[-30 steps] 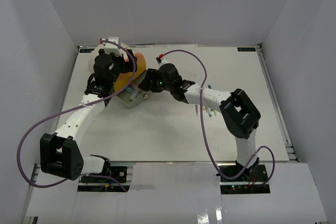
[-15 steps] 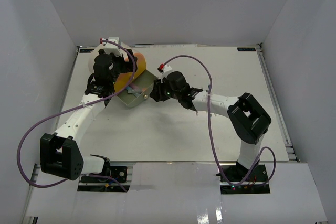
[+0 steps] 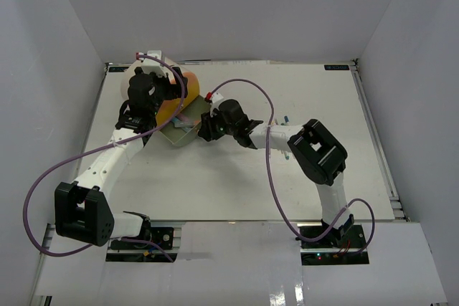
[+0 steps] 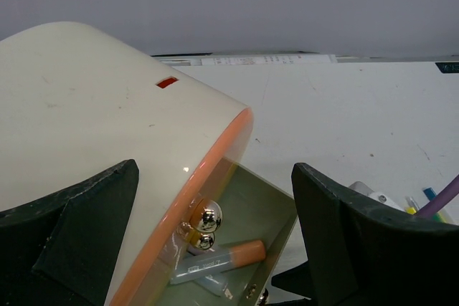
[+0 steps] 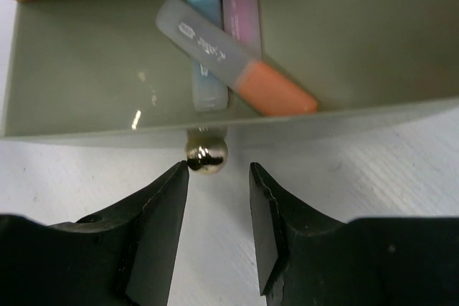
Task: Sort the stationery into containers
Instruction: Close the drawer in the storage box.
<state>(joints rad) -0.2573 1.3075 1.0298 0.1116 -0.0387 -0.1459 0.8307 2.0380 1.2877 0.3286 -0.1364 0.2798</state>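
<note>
The cream organizer (image 3: 179, 94) stands upright at the back left, with one grey-green drawer (image 3: 188, 125) pulled out. In that drawer lie an orange-capped marker (image 5: 237, 62), a blue pen (image 5: 206, 91) and a pink pen (image 5: 241, 5). My right gripper (image 5: 219, 173) is open just in front of the drawer's brass knob (image 5: 206, 155), which sits near the left fingertip, in line with the gap. My left gripper (image 4: 215, 177) is wide open astride the organizer's body (image 4: 93, 120), above the drawer (image 4: 267, 202) and the marker (image 4: 219, 259).
A few loose pens (image 3: 285, 119) lie on the white table under and beside my right forearm; the left wrist view catches their yellow and blue tips (image 4: 423, 197). Two more brass knobs (image 4: 206, 216) stand on the organizer's orange face. White walls close in on three sides.
My right wrist drew back to the right, then returned left to the drawer front, its jaws narrower than a second ago. The left arm has stayed put.
</note>
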